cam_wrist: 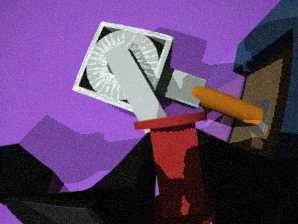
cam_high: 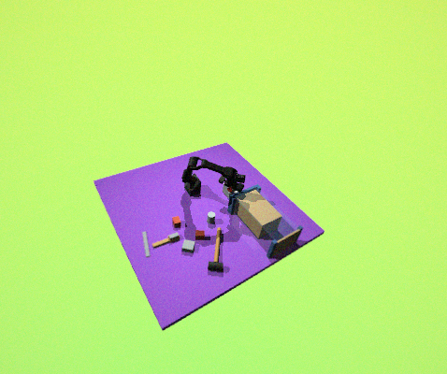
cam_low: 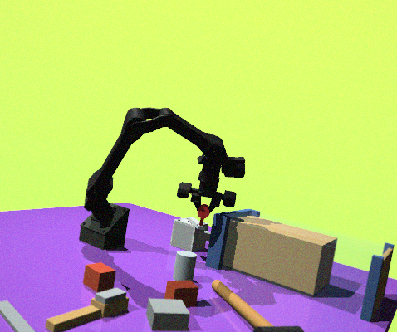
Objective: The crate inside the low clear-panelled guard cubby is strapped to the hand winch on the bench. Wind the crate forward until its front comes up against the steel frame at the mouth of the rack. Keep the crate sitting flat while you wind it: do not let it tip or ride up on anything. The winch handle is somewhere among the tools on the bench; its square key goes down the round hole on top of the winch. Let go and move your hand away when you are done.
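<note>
My gripper (cam_low: 203,206) (cam_high: 231,189) (cam_wrist: 169,135) points down and is shut on the red knob of the winch handle (cam_low: 203,212) (cam_wrist: 174,156). The handle's grey arm (cam_wrist: 133,82) lies across the top of the grey winch (cam_low: 186,235) (cam_wrist: 93,70). An orange strap (cam_wrist: 226,103) runs from the winch towards the tan crate (cam_low: 276,249) (cam_high: 261,215). The crate sits flat in the clear-panelled cubby. Its front end stands right at the blue steel frame (cam_low: 218,241) (cam_high: 233,204) (cam_wrist: 273,36).
A grey cylinder (cam_low: 184,265) (cam_high: 211,216) stands in front of the winch. Two red cubes (cam_low: 99,275) (cam_low: 182,291), a grey block (cam_low: 168,313), a small mallet (cam_low: 81,312), a long hammer (cam_low: 239,306) (cam_high: 217,250) and a grey bar (cam_low: 12,316) lie nearer. A blue rear post (cam_low: 375,282) ends the cubby.
</note>
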`<state>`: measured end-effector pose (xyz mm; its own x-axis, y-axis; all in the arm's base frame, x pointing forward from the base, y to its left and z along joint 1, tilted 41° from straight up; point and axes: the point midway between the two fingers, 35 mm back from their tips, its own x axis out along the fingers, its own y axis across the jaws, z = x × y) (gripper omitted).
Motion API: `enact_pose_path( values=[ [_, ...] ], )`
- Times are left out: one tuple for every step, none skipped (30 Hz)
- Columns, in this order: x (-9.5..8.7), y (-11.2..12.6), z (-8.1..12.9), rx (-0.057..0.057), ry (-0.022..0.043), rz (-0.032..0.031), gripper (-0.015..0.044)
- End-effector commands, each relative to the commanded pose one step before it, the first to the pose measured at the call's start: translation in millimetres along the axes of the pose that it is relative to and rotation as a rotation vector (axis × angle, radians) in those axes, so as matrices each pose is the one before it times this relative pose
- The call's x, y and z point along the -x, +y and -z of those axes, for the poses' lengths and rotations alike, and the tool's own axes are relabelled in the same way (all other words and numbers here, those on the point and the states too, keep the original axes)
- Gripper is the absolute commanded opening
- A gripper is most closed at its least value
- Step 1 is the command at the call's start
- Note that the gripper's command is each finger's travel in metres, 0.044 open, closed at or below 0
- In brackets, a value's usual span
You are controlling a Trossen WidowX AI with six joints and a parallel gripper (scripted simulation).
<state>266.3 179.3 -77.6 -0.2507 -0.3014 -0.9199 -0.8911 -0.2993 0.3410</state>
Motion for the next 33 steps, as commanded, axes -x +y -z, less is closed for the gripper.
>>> enact_pose_path(
  values=[
    [-2.25,-13.86,-5.86,0.0008,-0.00751,0.02559,0.0],
    [-0.33,-1.31,-0.79,0.0,-0.00005,0.0001,0.0],
    [-0.21,-0.79,-0.48,0.0,-0.00003,0.00006,0.0],
    [-0.35,-1.29,-0.82,0.0,-0.00006,0.0001,0.0],
    [-0.21,-0.78,-0.49,0.0,-0.00003,0.00006,0.0],
    [-0.36,-1.26,-0.85,0.0,-0.00006,0.0001,0.0],
    [-0.22,-0.76,-0.51,0.0,-0.00004,0.00006,0.0],
    [-0.37,-1.24,-0.87,0.0,-0.00006,0.0001,0.0],
    [-0.23,-0.75,-0.53,0.0,-0.00004,0.00006,0.0],
    [-0.39,-1.22,-0.9,0.0,-0.00006,0.0001,0.0],
    [-0.24,-0.73,-0.55,0.0,-0.00004,0.00006,0.0],
    [-0.4,-1.19,-0.93,0.0,-0.00007,0.0001,0.0],
    [-0.25,-0.72,-0.57,0.0,-0.00004,0.00006,0.0],
    [-0.41,-1.16,-0.96,0.0,-0.00007,0.00009,0.0],
    [-0.25,-0.7,-0.58,0.0,-0.00004,0.00006,0.0],
    [-0.42,-1.14,-0.98,0.0,-0.00007,0.00009,0.0],
    [-0.26,-0.69,-0.6,0.0,-0.00004,0.00006,0.0],
    [-0.43,-1.11,-1.01,0.0,-0.00007,0.00009,0.0],
    [-0.27,-0.67,-0.62,0.0,-0.00004,0.00006,0.0],
    [-0.45,-1.08,-1.03,0.0,-0.00007,0.00009,0.0],
    [-0.28,-0.65,-0.63,0.0,-0.00004,0.00005,0.0],
    [-0.46,-1.05,-1.06,0.0,-0.00008,0.00009,0.0],
    [-0.28,-0.64,-0.65,0.0,-0.00005,0.00005,0.0],
    [-0.47,-1.02,-1.08,0.0,-0.00008,0.00009,0.0],
    [-0.29,-0.62,-0.66,0.0,-0.00005,0.00005,0.0],
    [-0.48,-0.99,-1.1,0.0,-0.00008,0.00009,0.0],
    [-0.3,-0.6,-0.68,0.0,-0.00005,0.00005,0.0],
    [-0.49,-0.96,-1.13,0.0,-0.00008,0.00008,0.0],
    [-0.3,-0.58,-0.69,0.0,-0.00005,0.00005,0.0],
    [-0.5,-0.92,-1.15,0.0,-0.00008,0.00008,0.0],
    [-0.31,-0.57,-0.71,0.0,-0.00005,0.00005,0.0],
    [-0.51,-0.89,-1.17,0.0,-0.00008,0.00008,0.0],
    [-0.32,-0.55,-0.72,0.0,-0.00005,0.00005,0.0]
  ],
)
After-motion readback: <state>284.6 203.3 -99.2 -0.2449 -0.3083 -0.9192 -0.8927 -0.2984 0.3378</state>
